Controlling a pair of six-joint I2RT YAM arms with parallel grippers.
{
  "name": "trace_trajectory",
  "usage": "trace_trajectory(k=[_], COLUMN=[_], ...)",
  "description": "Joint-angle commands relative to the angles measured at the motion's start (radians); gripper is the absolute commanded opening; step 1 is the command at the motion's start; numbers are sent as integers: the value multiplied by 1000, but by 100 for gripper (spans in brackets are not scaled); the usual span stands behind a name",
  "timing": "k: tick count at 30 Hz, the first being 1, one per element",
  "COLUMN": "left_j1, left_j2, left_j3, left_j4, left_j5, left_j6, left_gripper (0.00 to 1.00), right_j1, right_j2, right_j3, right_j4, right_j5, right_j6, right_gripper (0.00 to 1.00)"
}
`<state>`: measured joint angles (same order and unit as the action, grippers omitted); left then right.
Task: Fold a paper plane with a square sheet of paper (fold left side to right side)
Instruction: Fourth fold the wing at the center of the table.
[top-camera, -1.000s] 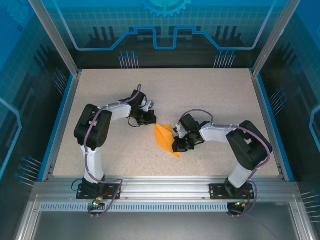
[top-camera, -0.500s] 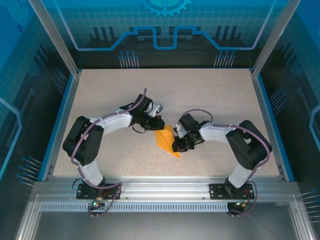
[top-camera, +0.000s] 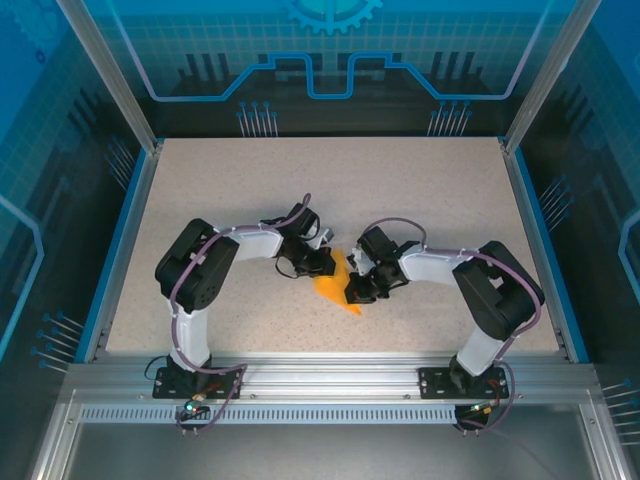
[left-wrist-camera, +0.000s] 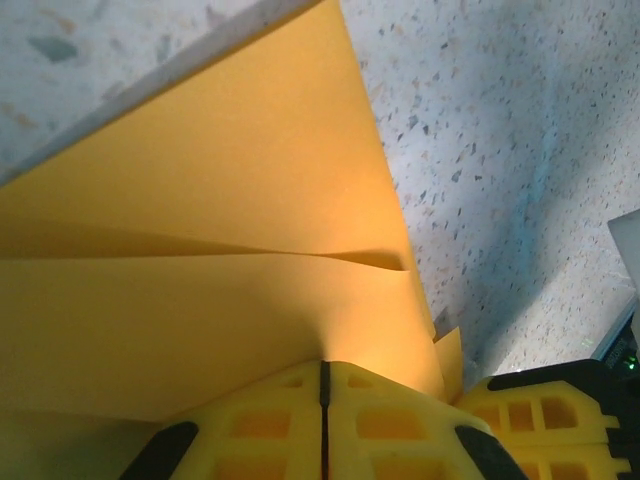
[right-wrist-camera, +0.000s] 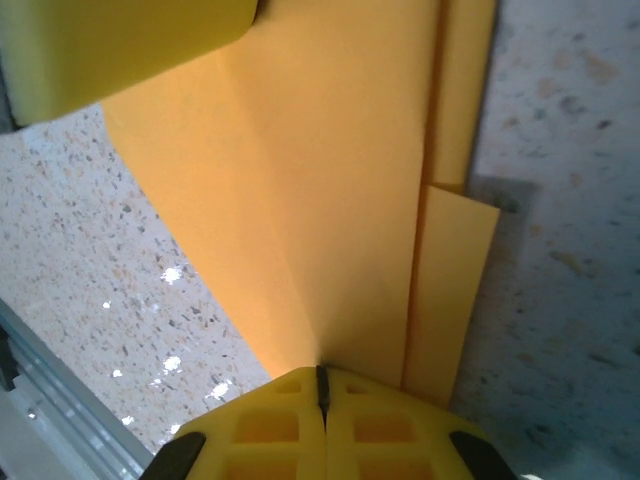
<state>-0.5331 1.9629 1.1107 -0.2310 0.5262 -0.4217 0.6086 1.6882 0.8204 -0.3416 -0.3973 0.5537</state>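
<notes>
Plainly, both arms have closed in on the orange paper (top-camera: 334, 286), which lies on the desk (top-camera: 420, 200) near its middle, between the two wrists. It is already creased into a narrow wedge. Its long axis runs from a broader far end down to a point aimed at the near-right, toward the right arm's base.

The left jaws sit at the paper's far-left edge and the right jaws at its right edge, a little nearer the point, so the paper lies to the right of one pair and to the left of the other.

In the left wrist view the yellow fingertips (left-wrist-camera: 260, 425) are pressed together along a thin seam, with layered paper fanning out ahead of them. The right wrist view shows the same: fingertips (right-wrist-camera: 375, 425) closed, and a crease running straight into the seam.

So both pairs of jaws are closed. The paper meets the tips so closely that I cannot tell whether either pair has nipped a layer or merely bears on it.

Folding left over right would seem to fall to the left arm, which is on that side. It would sweep across the long axis while the right jaws anchor the far side.
</notes>
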Motion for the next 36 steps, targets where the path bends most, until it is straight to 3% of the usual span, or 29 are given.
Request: trace_trajectory(k=[1, 9, 19, 36], left_j1=[-2, -2, -2, -1], left_j2=[37, 53, 51, 49], left_j3=[24, 21, 18, 18], left_j4=[-37, -60, -66, -76], left_j5=[-84, -117, -134, -150], left_j6=[-14, -11, -7, 0], left_gripper=[8, 8, 7, 7], right_j1=[5, 31, 66, -2], right_j2=[-45, -185, -91, -42], right_j3=[4, 12, 15, -60], right_j4=[-120, -196, -119, -80], right_j5=[83, 114, 79, 35], right_j6=[5, -1, 38, 37], right_gripper=[0, 0, 0, 0])
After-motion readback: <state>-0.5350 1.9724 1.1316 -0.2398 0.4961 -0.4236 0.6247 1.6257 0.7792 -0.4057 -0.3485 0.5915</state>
